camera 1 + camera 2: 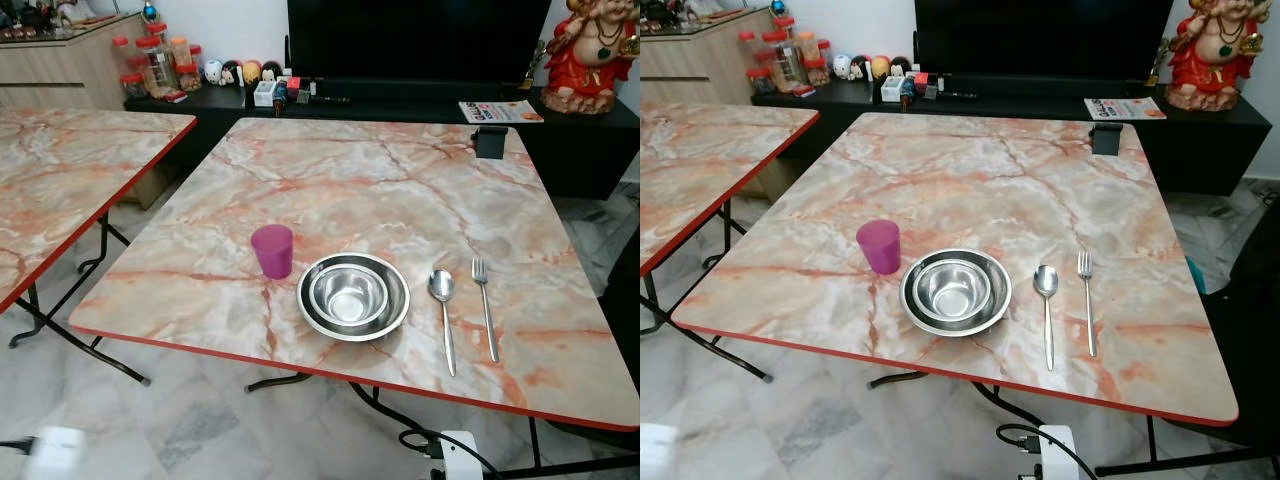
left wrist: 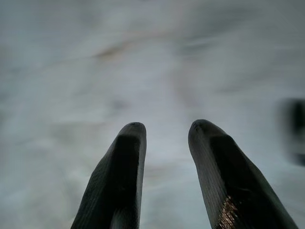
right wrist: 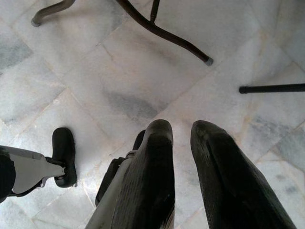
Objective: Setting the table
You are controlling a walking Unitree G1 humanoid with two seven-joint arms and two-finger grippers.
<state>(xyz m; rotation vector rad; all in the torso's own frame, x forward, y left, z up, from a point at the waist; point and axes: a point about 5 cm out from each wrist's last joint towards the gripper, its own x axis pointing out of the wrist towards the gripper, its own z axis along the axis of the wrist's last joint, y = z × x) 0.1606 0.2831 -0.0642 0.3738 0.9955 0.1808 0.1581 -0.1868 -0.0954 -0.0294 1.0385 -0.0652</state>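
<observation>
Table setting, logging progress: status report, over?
Both pincers open, empty, hanging over floor. Cup, nested bowls, spoon, fork laid on table. Nothing obstructing.

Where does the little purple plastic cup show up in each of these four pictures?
Left eye view: purple plastic cup left of centre, just left of the steel bowl.
Right eye view: cup further left, again beside the bowl.
Left wrist view: not in it; blurred pale floor.
Right wrist view: not in it; floor tiles, table legs.
Shared landmark: the steel bowl.

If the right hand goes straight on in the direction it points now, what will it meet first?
Most likely the marble floor. The right hand, its fingers slightly apart and holding nothing, points down at bare tiles; the table legs lie farther off, though depth is hard to judge.
</observation>
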